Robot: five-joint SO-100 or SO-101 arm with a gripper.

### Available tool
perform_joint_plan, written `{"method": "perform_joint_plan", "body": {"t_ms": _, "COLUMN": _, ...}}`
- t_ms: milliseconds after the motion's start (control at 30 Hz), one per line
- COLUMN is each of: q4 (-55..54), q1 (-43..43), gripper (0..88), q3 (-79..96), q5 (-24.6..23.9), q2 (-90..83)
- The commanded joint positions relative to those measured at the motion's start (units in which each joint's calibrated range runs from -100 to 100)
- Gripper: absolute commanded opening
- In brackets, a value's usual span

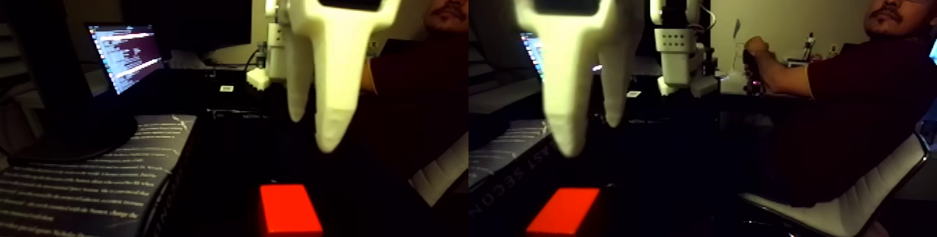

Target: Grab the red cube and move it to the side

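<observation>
A: How many red cubes do you count?
B: One red cube (289,209); the frame holds two near-equal halves side by side, so it turns up again in the right half.
A: And the end effector?
B: One white end effector (315,132); two fingers on it, a nearer one (339,100) and a farther one (298,79).
A: People?
B: One person (847,79); one hand (755,47) in plain sight.
A: Screens?
B: One lit laptop (125,55); one dark monitor (192,17) behind it.
A: Anything else to count?
B: One printed book (90,177); one chair (864,191); further small things in the dim background are too murky to count.
</observation>
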Motion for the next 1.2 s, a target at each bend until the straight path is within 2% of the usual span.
{"method": "perform_joint_plan", "body": {"t_ms": 0, "q4": -0.6, "q1": 0.33, "gripper": 27.9, "q3": -3.33, "q5": -0.17, "q2": 0.81}}
{"method": "perform_joint_plan", "body": {"t_ms": 800, "q4": -0.52, "q1": 0.42, "gripper": 28.3, "q3": -11.58, "q5": -0.98, "q2": 13.25}}
{"method": "perform_joint_plan", "body": {"t_ms": 1167, "q4": 3.37, "q1": -0.42, "gripper": 28.3, "q3": -19.47, "q5": 1.4, "q2": 15.77}}
